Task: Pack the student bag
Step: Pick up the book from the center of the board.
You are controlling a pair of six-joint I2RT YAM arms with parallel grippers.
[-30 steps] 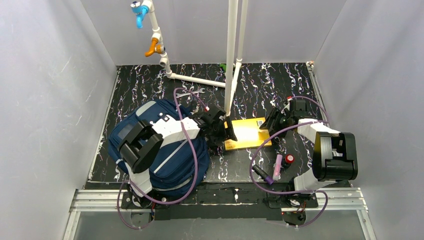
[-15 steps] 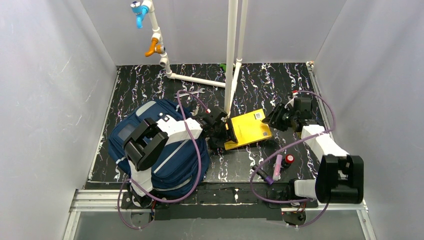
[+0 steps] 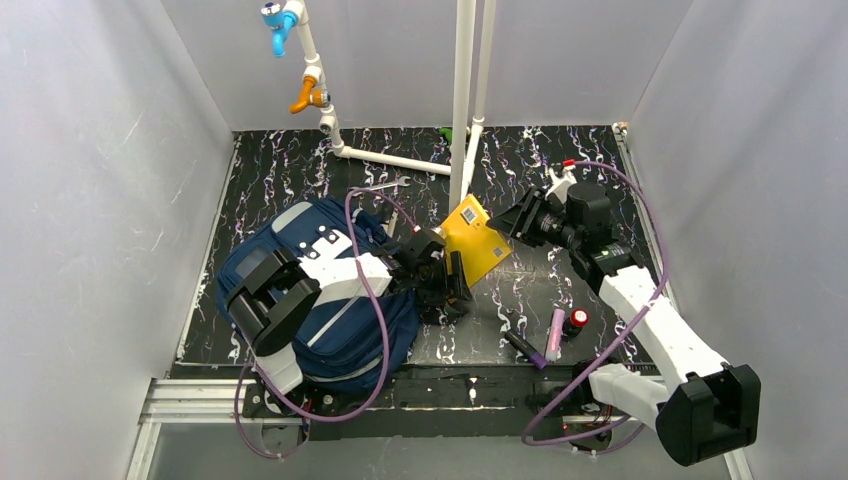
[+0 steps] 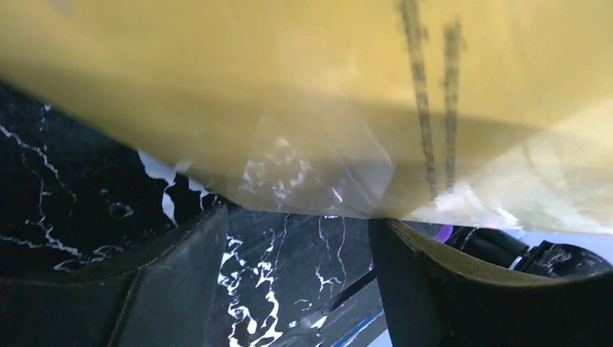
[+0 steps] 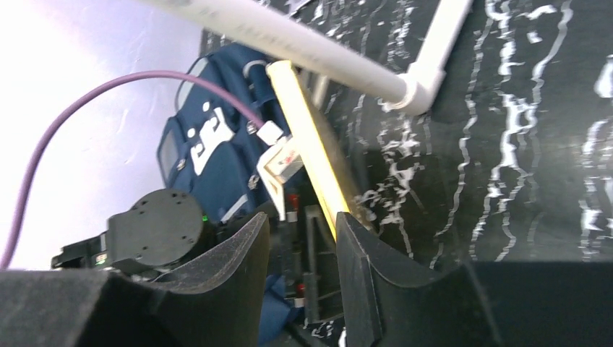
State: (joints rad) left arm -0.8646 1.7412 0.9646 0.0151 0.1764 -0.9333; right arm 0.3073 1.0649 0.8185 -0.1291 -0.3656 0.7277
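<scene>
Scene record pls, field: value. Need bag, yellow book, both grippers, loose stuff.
bag: student bag, left side of table, under the left arm
book: yellow book, tilted up on its edge between the grippers, not in the bag
left gripper: fingers apart, book's lower edge across its tips
right gripper: open, the book's right edge between fingers
loose: pink marker and red-capped item, on the table by the right arm

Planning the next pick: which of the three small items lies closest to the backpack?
The dark pen, leftmost of them; the pink tube and the red-capped item lie further right.
</scene>
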